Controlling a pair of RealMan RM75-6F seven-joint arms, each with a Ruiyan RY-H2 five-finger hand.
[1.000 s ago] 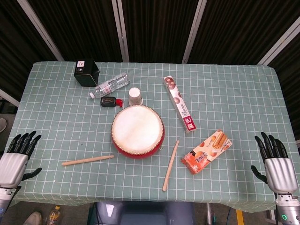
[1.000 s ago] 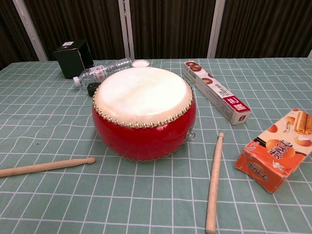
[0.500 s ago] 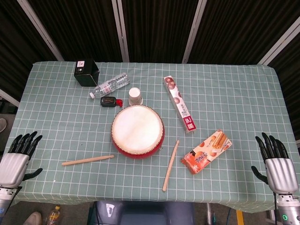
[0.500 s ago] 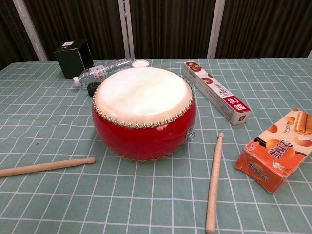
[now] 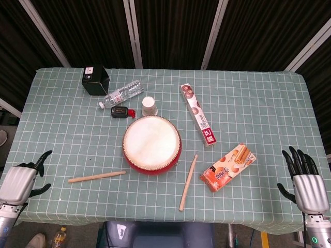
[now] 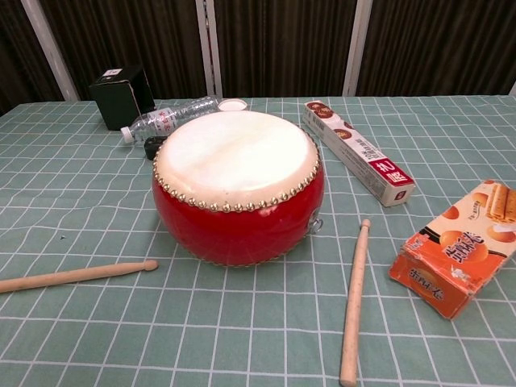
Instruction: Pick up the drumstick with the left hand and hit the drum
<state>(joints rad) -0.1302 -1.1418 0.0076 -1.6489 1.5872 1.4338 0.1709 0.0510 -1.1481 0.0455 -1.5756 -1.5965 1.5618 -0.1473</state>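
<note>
With the empty left hand (image 5: 19, 182) spread at the table's front-left corner, the pale wooden drumstick (image 5: 96, 176) could be rolled away by a glancing grasp.

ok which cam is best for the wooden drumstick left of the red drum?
Head view: the whole wooden drumstick shows, lying flat on the checked cloth, left of the red drum and apart from the left hand. Chest view cuts off its handle end at the frame edge and shows no hand.

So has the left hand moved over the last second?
Yes. The left hand has turned, its fingers now angled rightward toward the left drumstick, at the table's near-left edge.
</note>
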